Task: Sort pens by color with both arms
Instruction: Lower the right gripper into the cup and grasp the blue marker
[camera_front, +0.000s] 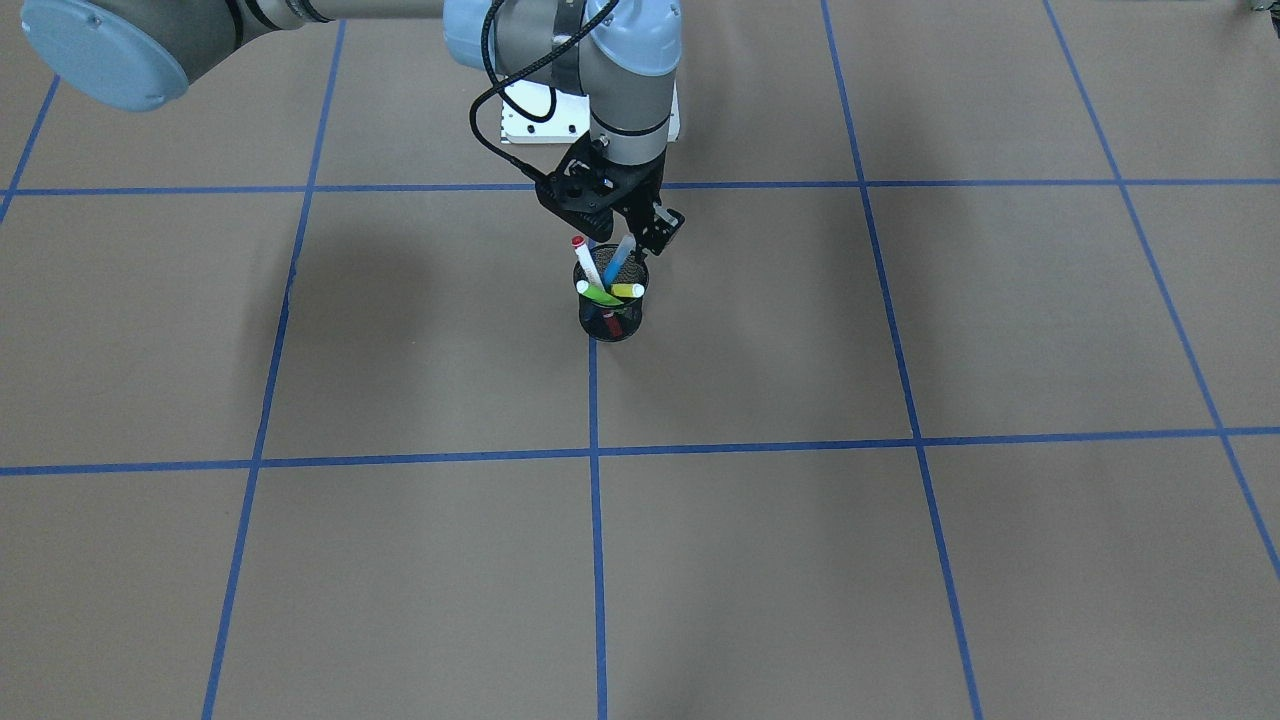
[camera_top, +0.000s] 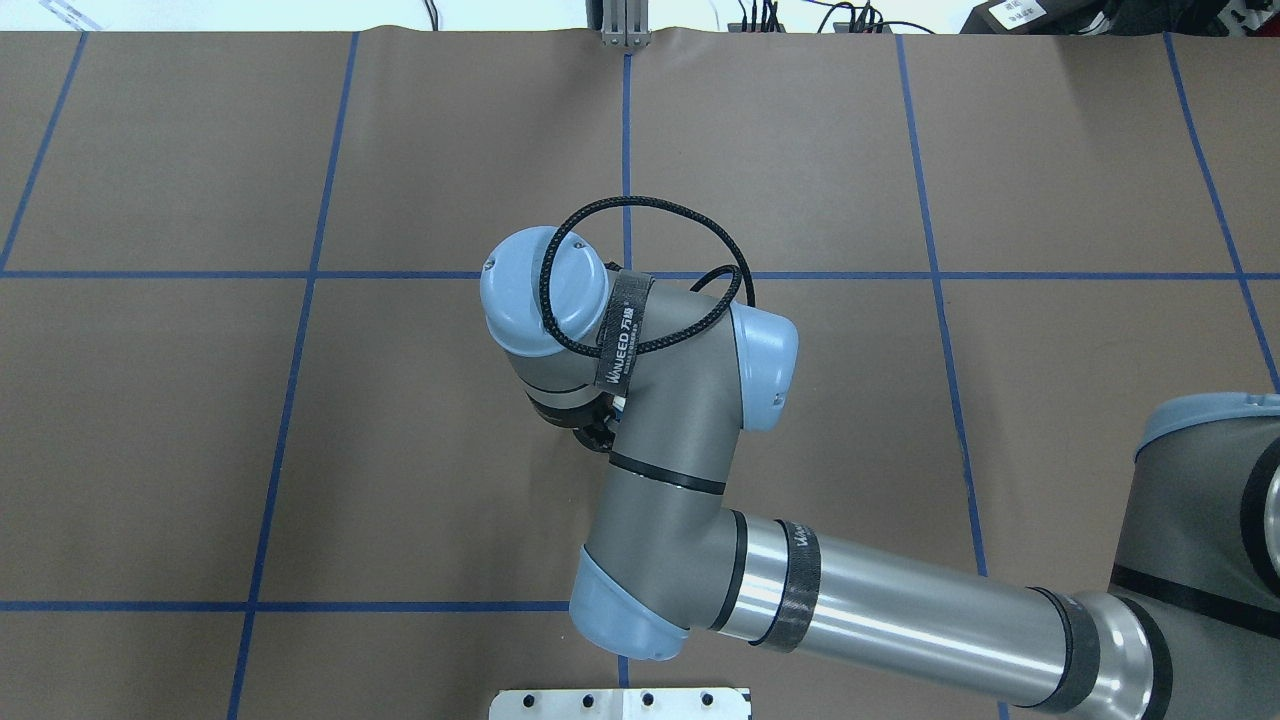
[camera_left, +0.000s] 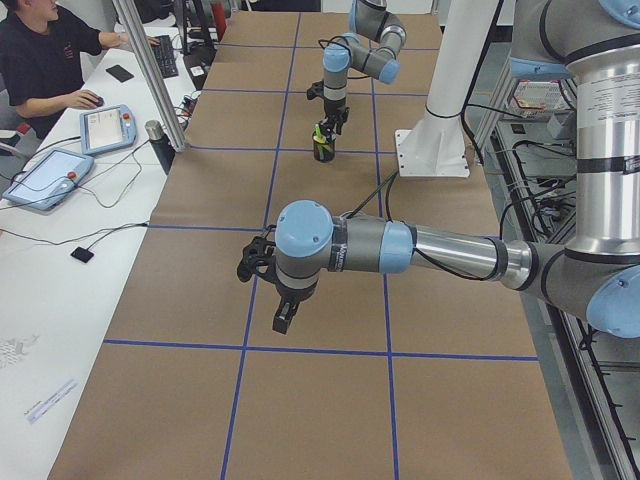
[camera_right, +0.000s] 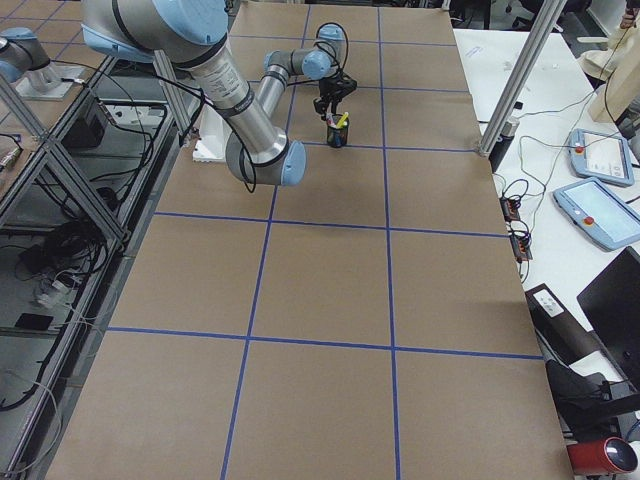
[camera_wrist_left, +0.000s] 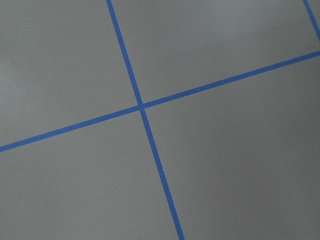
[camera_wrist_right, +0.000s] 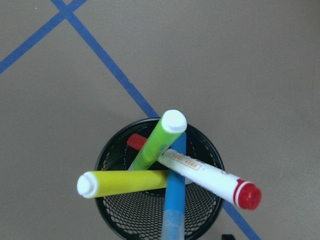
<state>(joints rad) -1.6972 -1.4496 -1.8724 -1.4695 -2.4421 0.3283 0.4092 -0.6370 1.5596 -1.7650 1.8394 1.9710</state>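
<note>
The right gripper (camera_front: 648, 238) hangs just above the cup (camera_front: 612, 320), jaws apart, holding nothing. The blue pen (camera_wrist_right: 175, 190) rises from the cup toward it, its top close by one finger; I cannot tell whether they touch. The other pens stand tilted in the same cup. The green pen (camera_wrist_right: 159, 142) crosses over the blue one, the yellow pen (camera_wrist_right: 125, 182) pokes out sideways, and the white pen (camera_wrist_right: 205, 175) carries its red cap past the opposite rim. The cup stands on a tape line (camera_front: 596, 400) on the desk (camera_front: 400, 330). The left gripper (camera_left: 284, 318) hovers well apart, above bare desk. Its opening cannot be told.
</note>
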